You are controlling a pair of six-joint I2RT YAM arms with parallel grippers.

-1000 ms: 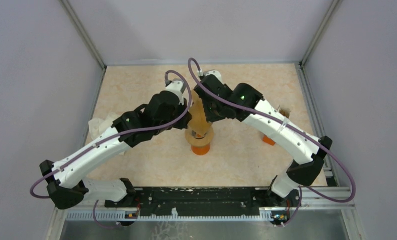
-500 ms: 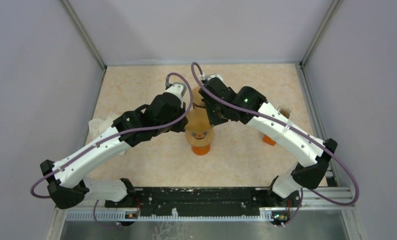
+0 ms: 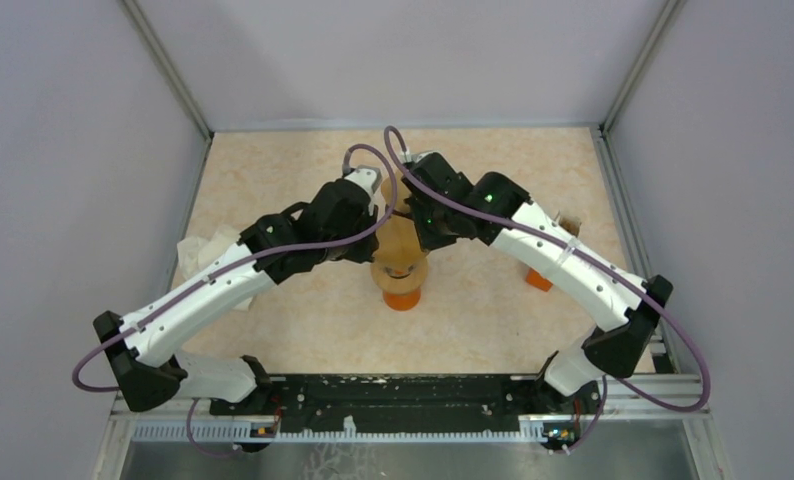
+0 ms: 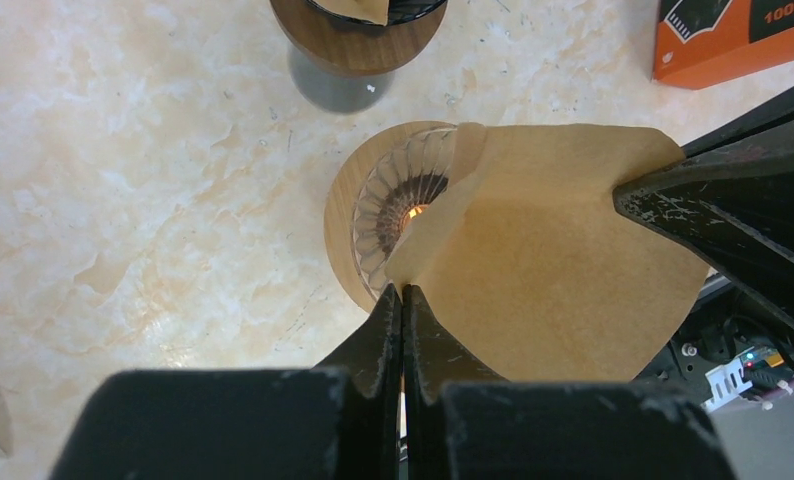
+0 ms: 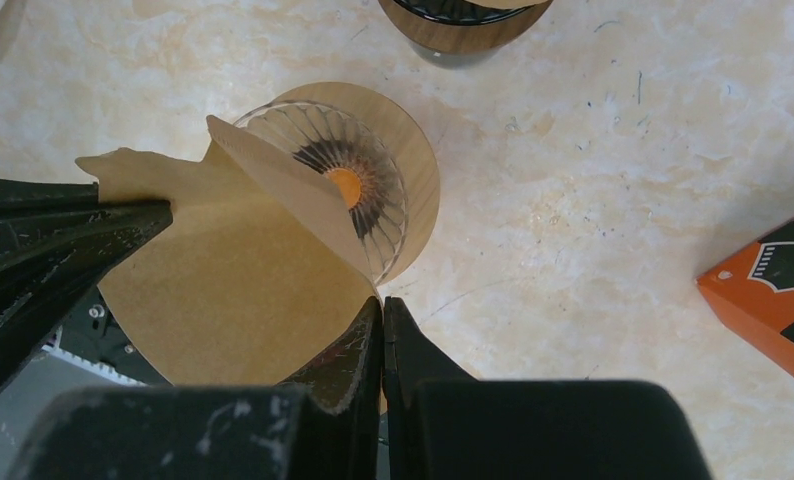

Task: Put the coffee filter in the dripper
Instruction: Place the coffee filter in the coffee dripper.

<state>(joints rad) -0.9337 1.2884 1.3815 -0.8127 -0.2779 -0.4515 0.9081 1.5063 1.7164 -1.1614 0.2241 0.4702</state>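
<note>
Pinching opposite edges of the brown paper cone coffee filter, the left gripper and right gripper (both clamped on paper) hold it above the ribbed glass dripper, covering its 4 o'clock side in the left wrist view.

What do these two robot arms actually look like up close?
The left arm and right arm each have white tube-like links between chunky black joints and a purple cable looping alongside; the right arm has a small green light. The left gripper and right gripper each end in two black, tapered, scuffed fingers.
</note>
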